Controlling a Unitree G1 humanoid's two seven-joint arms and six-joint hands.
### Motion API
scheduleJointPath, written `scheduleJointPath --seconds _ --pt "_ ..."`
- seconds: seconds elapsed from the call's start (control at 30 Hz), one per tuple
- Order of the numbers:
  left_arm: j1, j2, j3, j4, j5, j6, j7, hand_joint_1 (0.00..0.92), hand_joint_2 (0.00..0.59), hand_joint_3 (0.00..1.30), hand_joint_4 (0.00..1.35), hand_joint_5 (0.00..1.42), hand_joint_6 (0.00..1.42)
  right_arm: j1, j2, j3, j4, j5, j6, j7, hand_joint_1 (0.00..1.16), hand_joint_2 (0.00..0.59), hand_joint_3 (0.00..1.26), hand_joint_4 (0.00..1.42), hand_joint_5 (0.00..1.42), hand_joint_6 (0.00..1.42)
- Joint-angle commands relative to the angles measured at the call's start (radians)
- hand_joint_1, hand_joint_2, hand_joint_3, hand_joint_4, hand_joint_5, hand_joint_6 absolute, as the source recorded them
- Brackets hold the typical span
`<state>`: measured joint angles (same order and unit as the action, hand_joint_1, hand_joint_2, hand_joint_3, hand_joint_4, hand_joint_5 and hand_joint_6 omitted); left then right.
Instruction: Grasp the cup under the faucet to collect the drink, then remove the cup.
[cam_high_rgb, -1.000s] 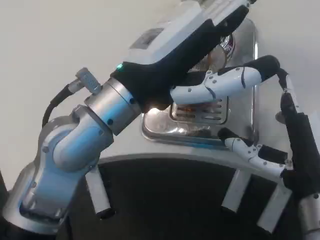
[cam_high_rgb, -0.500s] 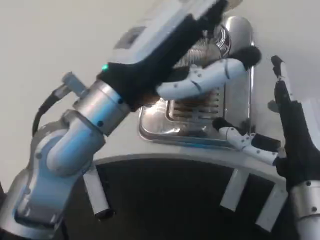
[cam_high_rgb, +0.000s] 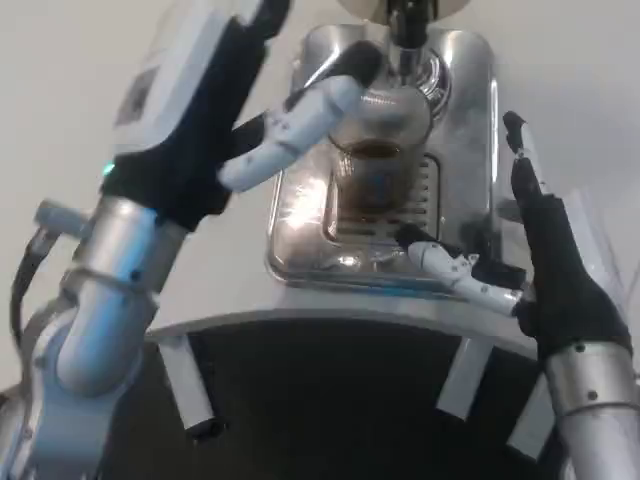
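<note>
A clear glass cup (cam_high_rgb: 381, 150) with dark drink in it stands upright on the slotted grate of a silver drip tray (cam_high_rgb: 300, 235), right under the black faucet (cam_high_rgb: 408, 28). My left hand (cam_high_rgb: 215, 95) is raised to the cup's left. One white finger (cam_high_rgb: 300, 120) reaches toward the cup, its black tip at the cup's upper left edge, and nothing is gripped. My right hand (cam_high_rgb: 545, 265) stands to the right of the tray with fingers apart, one finger (cam_high_rgb: 455, 268) stretching left over the tray's front edge. It holds nothing.
The white table (cam_high_rgb: 80, 60) spreads to the left and far right of the tray. The table's curved front edge (cam_high_rgb: 330, 400), with pale legs over the dark floor, fills the lower part of the picture. My left forearm (cam_high_rgb: 90, 330) rises along the left side.
My left hand has swung left and up off the cup, uncovering it and the faucet. My right hand has shifted a little sideways with its fingers spread. The whole picture has also shifted somewhat.
</note>
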<state>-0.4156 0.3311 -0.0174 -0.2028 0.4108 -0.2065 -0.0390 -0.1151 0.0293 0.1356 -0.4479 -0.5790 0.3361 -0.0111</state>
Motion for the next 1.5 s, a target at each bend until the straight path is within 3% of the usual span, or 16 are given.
scheduleJointPath --seconds 0.03,0.23,0.5,1.1,1.5 --pt "0.069 -0.009 0.016 -0.004 0.038 0.003 0.056 0.000 0.245 0.00 0.00 0.00 0.00 -0.041 -0.003 0.007 0.034 0.015 0.003 -0.011 0.76 0.230 0.00 0.00 0.01 0.18" --pt "0.158 0.003 0.030 -0.003 0.070 0.006 0.091 0.000 0.248 0.00 0.00 0.00 0.00 -0.089 -0.012 0.016 0.076 0.030 -0.002 -0.012 0.75 0.231 0.00 0.00 0.01 0.18" --pt "0.210 0.013 0.042 0.030 0.074 -0.001 0.092 0.000 0.250 0.00 0.00 0.00 0.00 -0.120 0.008 0.025 0.129 0.037 -0.004 -0.053 0.76 0.233 0.01 0.00 0.02 0.18" --pt "0.228 0.018 0.044 0.050 0.084 0.013 0.093 0.000 0.251 0.00 0.00 0.00 0.00 -0.155 0.025 0.061 0.239 0.068 -0.031 -0.119 0.81 0.244 0.02 0.00 0.04 0.18" --pt "0.236 0.007 0.038 0.049 0.078 0.022 0.095 0.000 0.251 0.00 0.00 0.00 0.00 -0.199 0.022 0.077 0.271 0.050 -0.032 -0.164 0.83 0.247 0.03 0.01 0.04 0.18"
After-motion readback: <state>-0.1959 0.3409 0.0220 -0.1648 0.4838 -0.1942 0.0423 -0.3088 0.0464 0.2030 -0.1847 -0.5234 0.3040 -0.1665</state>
